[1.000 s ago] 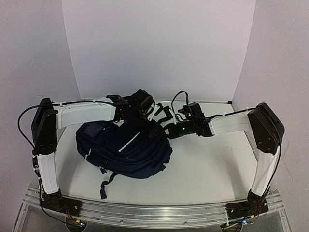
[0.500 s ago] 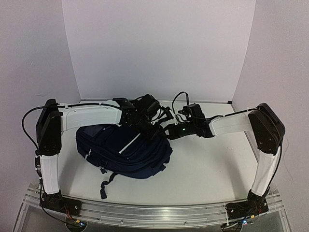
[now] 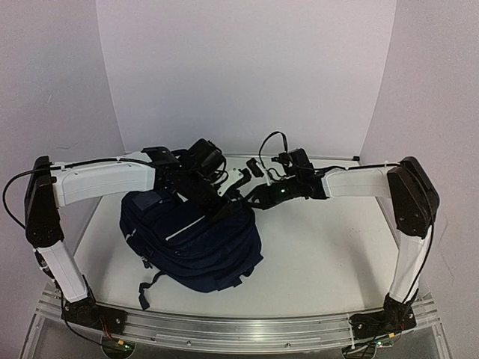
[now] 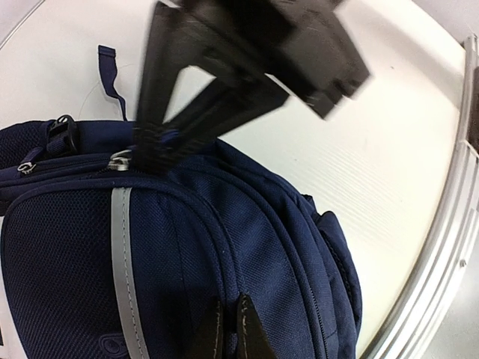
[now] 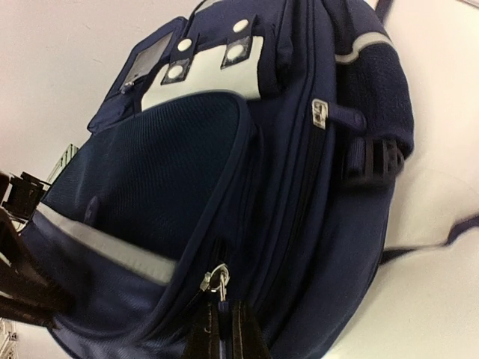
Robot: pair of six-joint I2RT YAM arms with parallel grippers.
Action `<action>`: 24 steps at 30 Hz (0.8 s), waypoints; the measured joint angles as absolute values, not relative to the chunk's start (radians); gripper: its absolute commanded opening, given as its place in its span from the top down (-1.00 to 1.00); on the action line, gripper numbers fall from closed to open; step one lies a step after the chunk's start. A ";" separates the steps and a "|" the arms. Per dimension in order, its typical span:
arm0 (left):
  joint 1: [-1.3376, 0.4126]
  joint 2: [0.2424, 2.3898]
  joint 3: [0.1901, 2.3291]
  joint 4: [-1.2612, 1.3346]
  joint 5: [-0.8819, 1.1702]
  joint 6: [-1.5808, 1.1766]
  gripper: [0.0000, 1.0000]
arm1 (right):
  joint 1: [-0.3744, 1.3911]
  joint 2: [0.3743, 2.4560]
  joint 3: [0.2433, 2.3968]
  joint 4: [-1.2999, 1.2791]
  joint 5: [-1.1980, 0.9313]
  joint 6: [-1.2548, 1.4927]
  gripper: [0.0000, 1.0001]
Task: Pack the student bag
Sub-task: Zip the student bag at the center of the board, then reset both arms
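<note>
Student bag (image 3: 194, 243), one, left gripper (image 4: 230, 325) and right gripper (image 5: 221, 329) both pinching it

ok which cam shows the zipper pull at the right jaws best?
Right wrist: the zipper pull is close and sharp, just above the right jaws. Left wrist shows only a small silver glint by the blurred right jaws; in top external it is too small to see.
</note>
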State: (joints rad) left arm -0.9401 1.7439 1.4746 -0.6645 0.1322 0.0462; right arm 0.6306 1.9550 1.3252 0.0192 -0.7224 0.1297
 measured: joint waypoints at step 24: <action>-0.690 1.747 1.470 -0.587 0.260 -0.141 -0.99 | 0.522 1.885 1.345 -0.052 -0.445 0.154 -0.95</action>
State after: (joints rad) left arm -0.6903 1.7470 1.4696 -0.5872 0.2601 -0.1412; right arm 0.5222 1.8852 1.3455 -0.0519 -0.4448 0.1543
